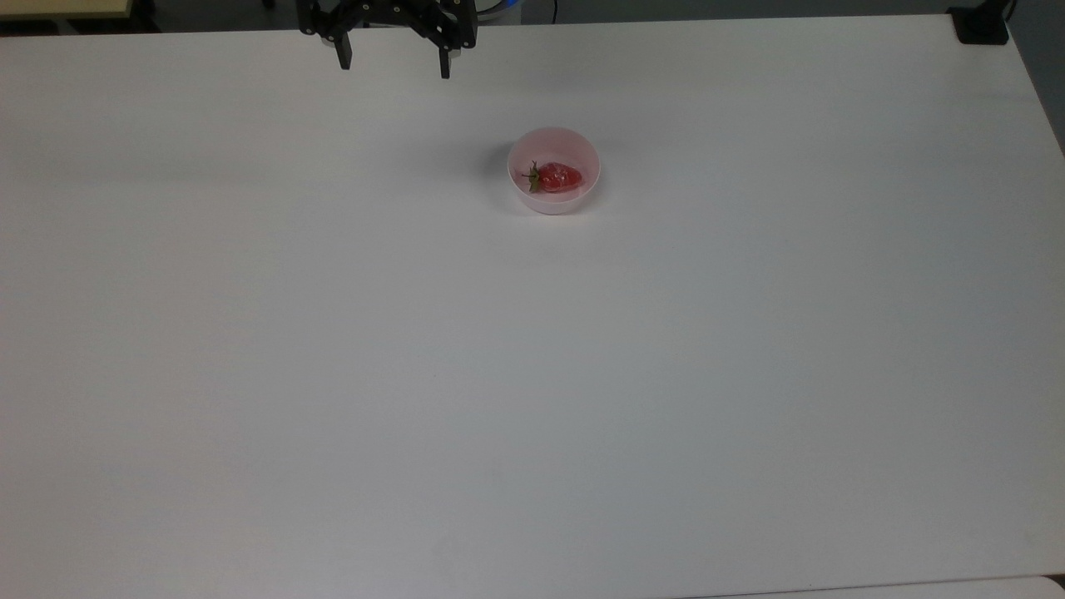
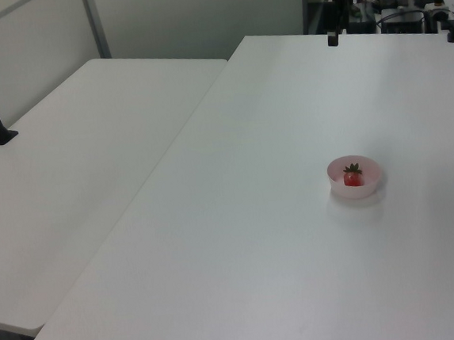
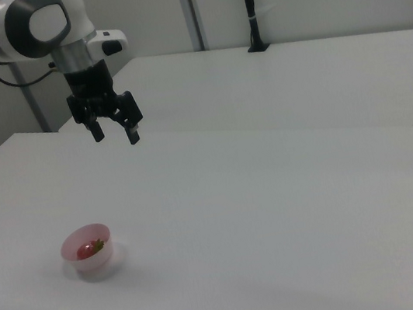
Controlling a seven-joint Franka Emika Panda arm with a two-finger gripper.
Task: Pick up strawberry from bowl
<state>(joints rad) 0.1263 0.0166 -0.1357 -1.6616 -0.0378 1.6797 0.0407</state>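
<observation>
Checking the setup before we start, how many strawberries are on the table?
1. The strawberry lies inside the pink bowl, leafy cap toward the top view's left.

Not seeing any readable text, labels, brand marks or numbers anywhere here; nothing is showing up that I can make out as writing.
</observation>
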